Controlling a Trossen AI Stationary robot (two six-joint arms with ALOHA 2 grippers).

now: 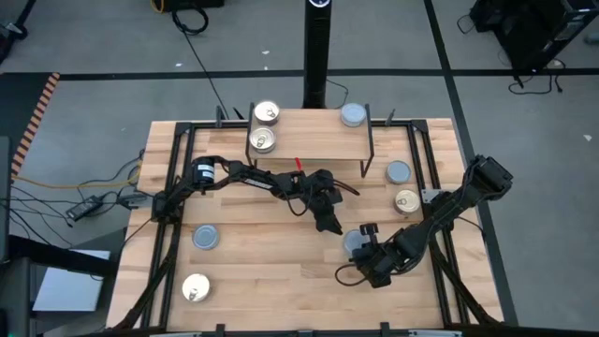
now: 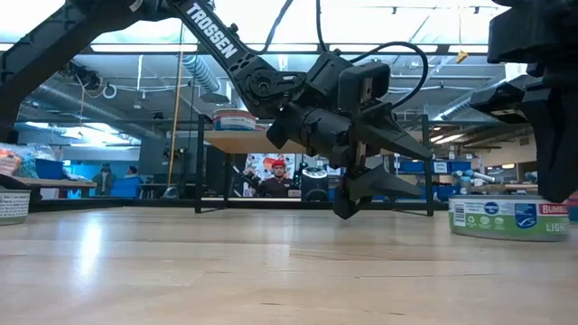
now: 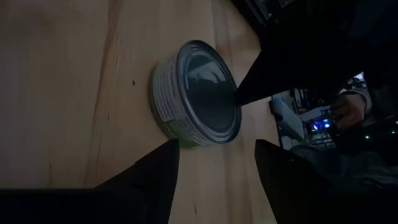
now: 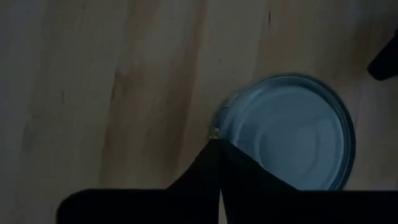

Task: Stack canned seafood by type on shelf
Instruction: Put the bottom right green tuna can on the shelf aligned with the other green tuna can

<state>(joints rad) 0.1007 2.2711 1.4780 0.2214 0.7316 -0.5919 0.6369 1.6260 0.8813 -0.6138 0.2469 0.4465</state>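
A blue-grey tin [image 1: 355, 242] stands on the table right of centre; it also shows in the left wrist view [image 3: 198, 93], the right wrist view [image 4: 292, 130] and the low view [image 2: 508, 218]. My left gripper [image 1: 332, 225] is open and empty just left of it, fingers level and pointing at it [image 3: 214, 146]. My right gripper [image 1: 367, 231] is shut, pointing down over the tin's lid near its rim [image 4: 219, 144]. The shelf [image 1: 314, 136] at the far edge bears two gold-lidded tins [image 1: 265, 126] and one blue-grey tin [image 1: 353, 115]. My right gripper's shut fingertips [image 3: 239, 96] come from above at the tin's lid, near its rim [image 4: 231, 134]. I cannot tell whether they touch the lid or stand just above it. The tin sits flat on the table.
Loose tins stand on the table: a blue-grey one [image 1: 398, 171] and a gold one [image 1: 406, 200] at the right, a blue-grey one [image 1: 205, 237] and a gold one [image 1: 195, 287] at the near left. A black post [image 1: 316, 56] stands behind the shelf.
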